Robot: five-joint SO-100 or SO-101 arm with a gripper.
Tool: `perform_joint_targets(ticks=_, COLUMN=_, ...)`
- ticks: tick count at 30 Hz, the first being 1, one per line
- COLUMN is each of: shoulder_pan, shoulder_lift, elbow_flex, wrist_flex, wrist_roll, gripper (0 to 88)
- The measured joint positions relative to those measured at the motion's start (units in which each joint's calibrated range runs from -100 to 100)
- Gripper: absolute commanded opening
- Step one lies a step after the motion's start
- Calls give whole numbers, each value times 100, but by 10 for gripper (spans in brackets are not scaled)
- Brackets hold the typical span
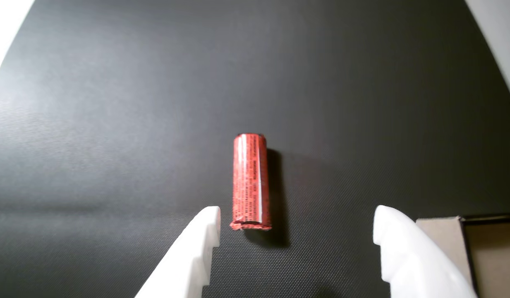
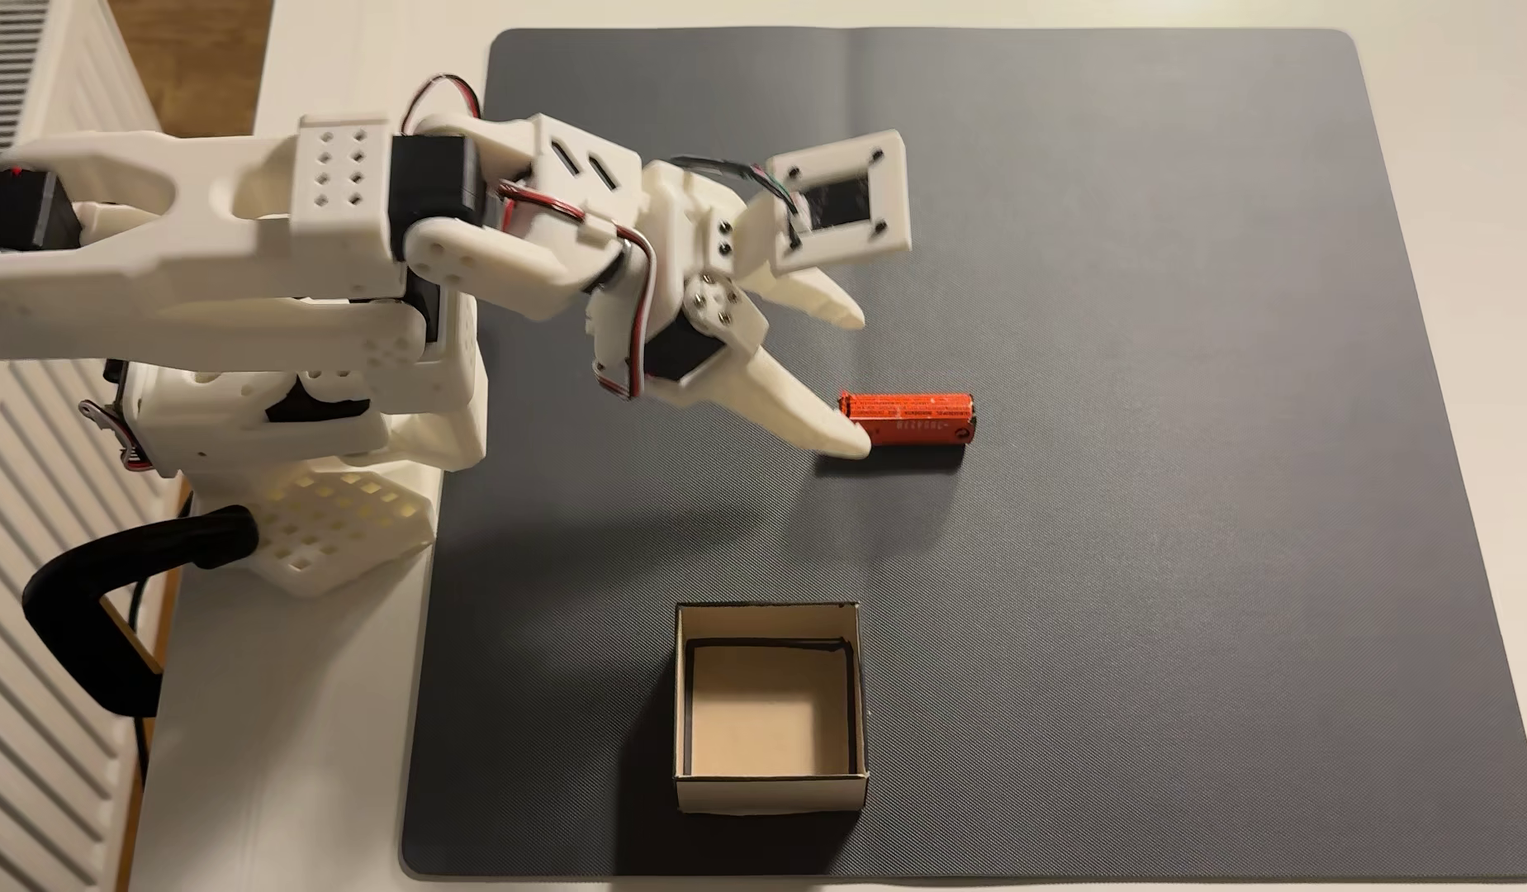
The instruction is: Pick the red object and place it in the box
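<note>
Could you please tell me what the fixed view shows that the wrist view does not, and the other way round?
The fixed view alone takes in the whole white arm, its base, the full outline of the dark mat and the entire box, which stands empty.

The wrist view alone gives the fine print along the wrapper of the red object and its torn near end.

Both show the end effector open, with the red object lying on the mat just ahead of its fingertips, ungrasped, and at least part of the box.

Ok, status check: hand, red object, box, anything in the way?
Hand open, empty, fingertips at the red object's near end. Object lying flat on the mat, ungrasped. Box empty, upright. Path between them clear.
</note>
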Motion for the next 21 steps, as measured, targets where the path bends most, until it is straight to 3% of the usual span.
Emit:
perform_joint_targets(ticks=12, shoulder_pan=-104, shoulder_lift=3044, elbow_flex=-849, wrist_flex=-1800, wrist_roll=32, gripper=283)
perform_joint_targets(ticks=21, shoulder_pan=-97, shoulder_lift=4830, elbow_flex=-1907, wrist_flex=-2035, wrist_roll=32, gripper=280)
